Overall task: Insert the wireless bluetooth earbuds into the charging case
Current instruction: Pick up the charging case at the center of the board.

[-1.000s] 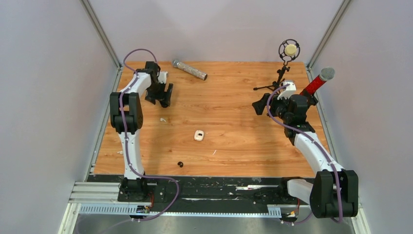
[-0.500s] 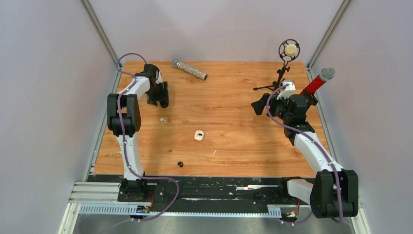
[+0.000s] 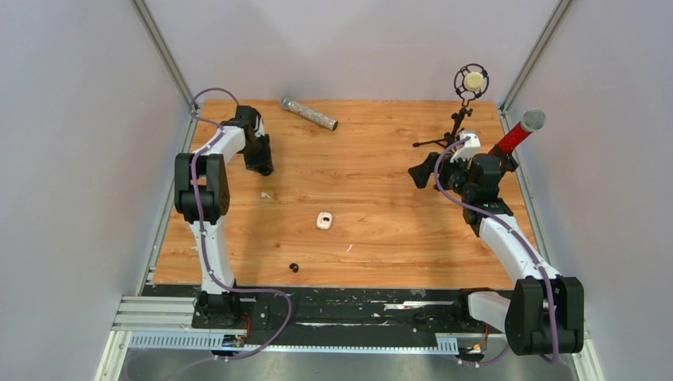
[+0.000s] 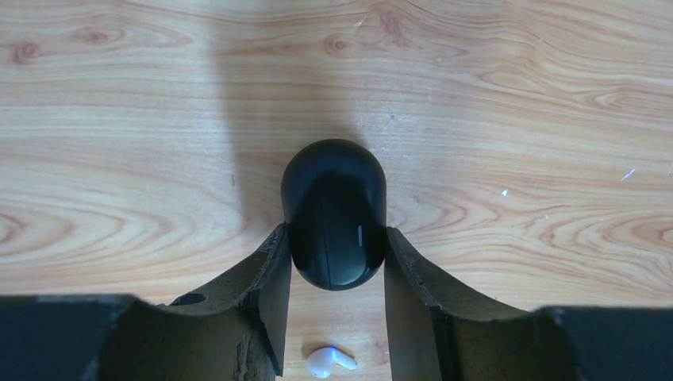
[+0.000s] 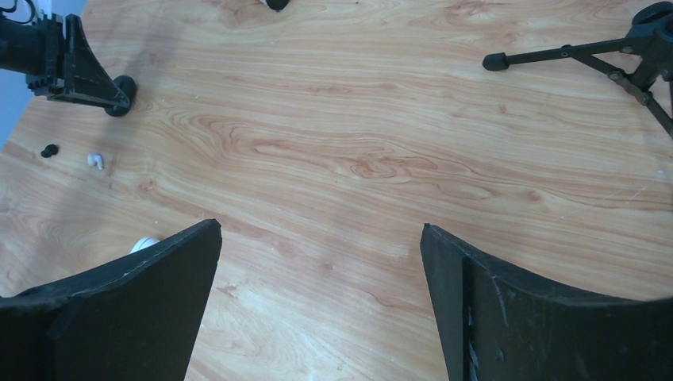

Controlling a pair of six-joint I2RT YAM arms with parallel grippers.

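My left gripper stands at the far left of the table, low over the wood, shut on a closed black charging case; both fingers press its sides. The whitish earbud lies on the wood just in front of the case, between the fingers. It also shows in the top view and the right wrist view. The black earbud lies near the front edge. My right gripper is open and empty at the right, far from both; its jaws stand wide apart.
A cream oval case-like thing lies mid-table. A silver microphone lies at the back. A microphone on a tripod and a red microphone stand at the back right. A white fleck lies near the front.
My left gripper has turned slightly, and its fingers have closed in on the black case. The right arm has barely moved.
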